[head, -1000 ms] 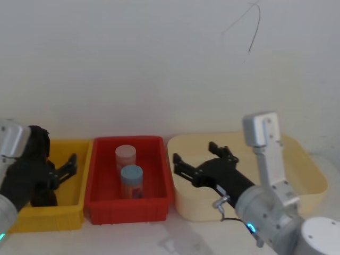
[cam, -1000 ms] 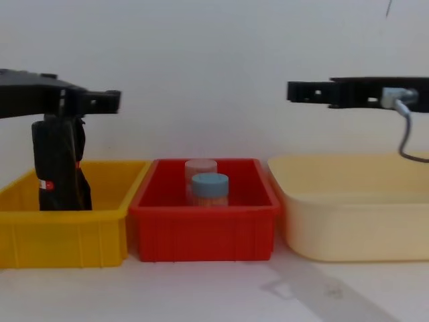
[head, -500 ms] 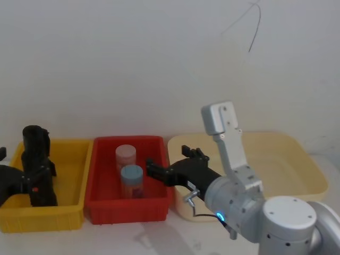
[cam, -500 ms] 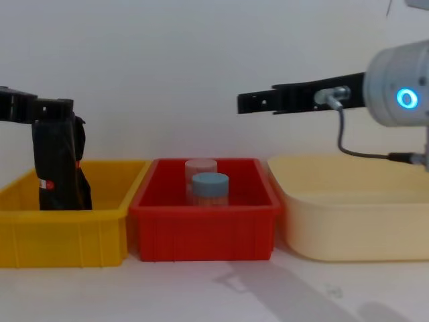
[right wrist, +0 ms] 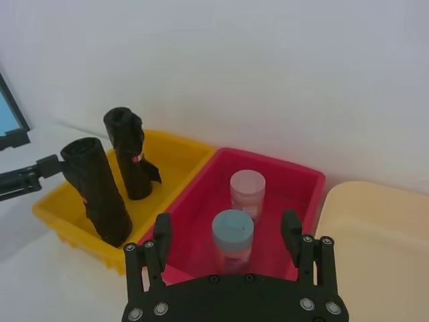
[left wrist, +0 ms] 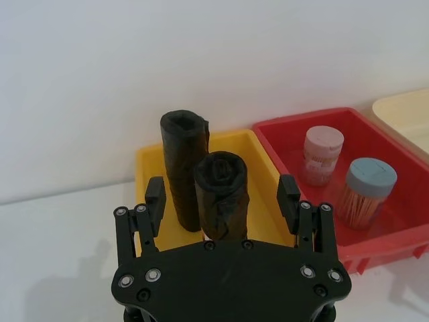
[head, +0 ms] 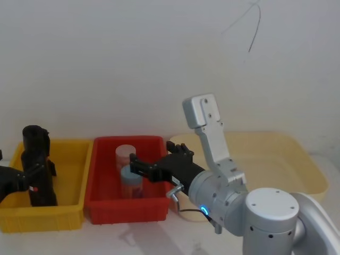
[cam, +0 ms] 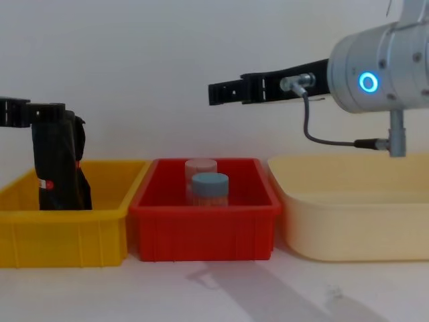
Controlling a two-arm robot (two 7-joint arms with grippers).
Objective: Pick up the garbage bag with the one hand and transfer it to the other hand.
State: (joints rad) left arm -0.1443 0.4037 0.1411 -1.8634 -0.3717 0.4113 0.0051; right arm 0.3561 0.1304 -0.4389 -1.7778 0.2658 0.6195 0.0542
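Two black garbage bag rolls stand upright in the yellow bin (head: 69,212): a near one (left wrist: 221,194) and a far one (left wrist: 183,168). In the head view they show as one dark column (head: 37,164). My left gripper (left wrist: 222,191) is open, at the height of the rolls' tops (cam: 17,113) and just short of the near roll, which lines up with the gap between its fingers. It holds nothing. My right gripper (head: 154,159), on the arm with the blue ring (cam: 366,82), is open and empty, hovering high over the red bin (cam: 201,231).
The red bin holds a pink-lidded jar (right wrist: 247,190) and a blue-lidded jar (right wrist: 232,238). A cream tub (cam: 355,215) stands to its right. A white wall rises close behind all three bins. Bare table lies in front of them.
My right arm has swung left, from over the cream tub to over the red bin. My left gripper has drawn back to the left, off the rolls.
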